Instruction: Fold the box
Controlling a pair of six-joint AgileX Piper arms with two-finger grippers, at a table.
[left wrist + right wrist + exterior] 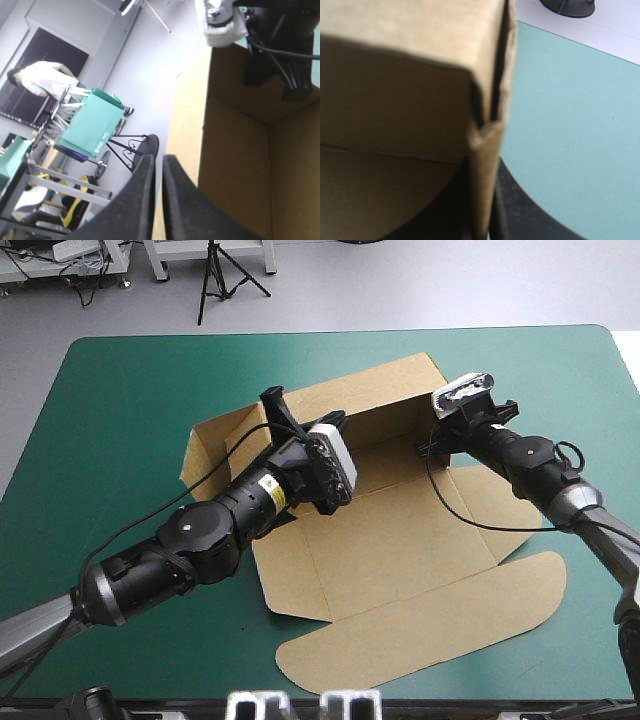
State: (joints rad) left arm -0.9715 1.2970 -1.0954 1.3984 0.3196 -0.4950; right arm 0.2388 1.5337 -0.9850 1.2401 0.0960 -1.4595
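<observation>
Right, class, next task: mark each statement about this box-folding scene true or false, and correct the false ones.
1. The box has its far wall raised. True.
2. The lid lies flat on the teal-green cover. True.
3. A white T-shirt lies inside the box. False: only bare brown board shows inside.
4. The right gripper hangs clear of the box. False: its jaws are shut on the box at its right end.
5. The left gripper is down at the lid. False: it is up at the far wall's top edge.
</observation>
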